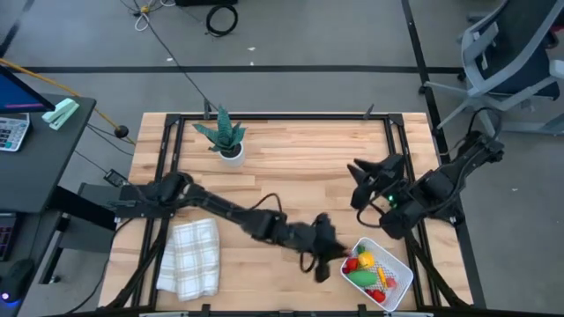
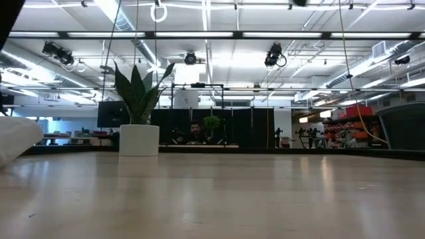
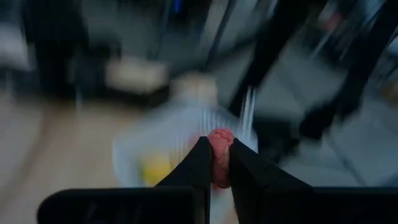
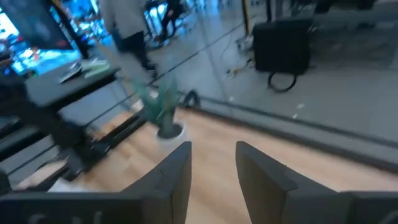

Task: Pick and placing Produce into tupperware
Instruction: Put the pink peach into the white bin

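Pink and small, a produce piece (image 3: 219,157) sits pinched between my left gripper's (image 3: 216,163) fingers, held above the table just beside the tupperware (image 1: 401,262). That white container lies at the table's (image 1: 291,167) near right corner with red, yellow and green produce (image 1: 366,267) already inside. My right gripper (image 4: 212,167) hangs over the right side of the table, fingers parted and holding nothing. I see a potted plant (image 1: 224,135) far left and a checked cloth (image 1: 190,256) near left.

One camera looks straight down on the desk (image 1: 291,167), another sits level with its surface facing the potted plant (image 2: 139,109), which the overhead and right wrist views share.
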Motion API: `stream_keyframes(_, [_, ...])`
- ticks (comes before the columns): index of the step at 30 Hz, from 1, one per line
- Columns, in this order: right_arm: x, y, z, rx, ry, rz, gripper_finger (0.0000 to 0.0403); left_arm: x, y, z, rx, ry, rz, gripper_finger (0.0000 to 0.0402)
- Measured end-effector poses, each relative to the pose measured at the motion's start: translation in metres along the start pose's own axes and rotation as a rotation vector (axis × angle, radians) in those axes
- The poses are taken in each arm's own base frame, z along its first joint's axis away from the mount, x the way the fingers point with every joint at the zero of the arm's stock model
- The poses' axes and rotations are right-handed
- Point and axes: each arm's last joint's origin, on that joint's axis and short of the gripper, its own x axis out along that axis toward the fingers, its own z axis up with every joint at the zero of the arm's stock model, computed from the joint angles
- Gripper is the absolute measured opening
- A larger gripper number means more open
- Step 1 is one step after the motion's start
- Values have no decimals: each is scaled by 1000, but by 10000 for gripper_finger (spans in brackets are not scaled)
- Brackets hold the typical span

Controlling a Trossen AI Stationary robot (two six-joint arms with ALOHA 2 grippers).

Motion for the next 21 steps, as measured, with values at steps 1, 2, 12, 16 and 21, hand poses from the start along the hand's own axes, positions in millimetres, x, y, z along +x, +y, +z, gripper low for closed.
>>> stream_keyframes(1, [2, -2, 3, -3, -17, -12, 132, 5, 5, 4, 16, -69, -15, 39])
stream_keyframes(2, [3, -5, 6, -5, -28, -22, 132, 10, 10, 6, 25, -117, -21, 39])
stream_keyframes(12, [13, -18, 22, 17, -53, -82, 132, 62, 36, -50, -15, -240, -72, 40])
stream_keyframes(16, [15, -19, 21, 7, -39, -91, 132, 82, 24, -61, 8, -223, -195, 43])
stream_keyframes(21, [16, -19, 19, -36, 34, -76, 132, 102, 7, -69, 148, -128, -225, 55])
